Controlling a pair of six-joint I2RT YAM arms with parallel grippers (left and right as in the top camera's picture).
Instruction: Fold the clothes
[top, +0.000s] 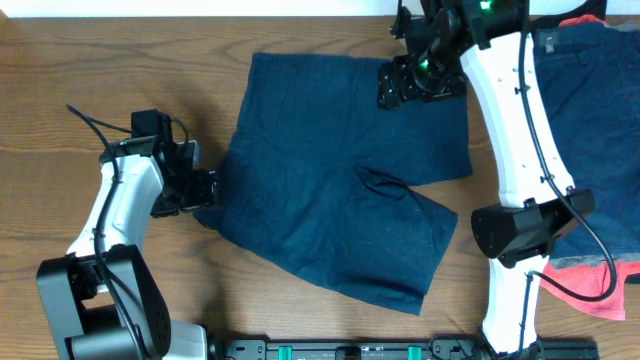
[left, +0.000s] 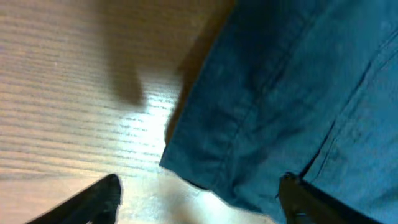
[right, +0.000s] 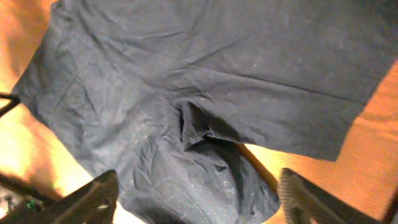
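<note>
A pair of dark navy shorts lies spread flat on the wooden table, one leg toward the front right, with a small crease at the crotch. My left gripper is open at the shorts' left edge. In the left wrist view the hemmed corner of the shorts lies between the open fingers, low over the table. My right gripper is open above the shorts' far right part. The right wrist view shows the shorts below its open fingers, which hold nothing.
A pile of other garments lies at the right edge: a navy one on a coral-red one. The right arm's white links reach over the table's right side. Bare wood lies to the left.
</note>
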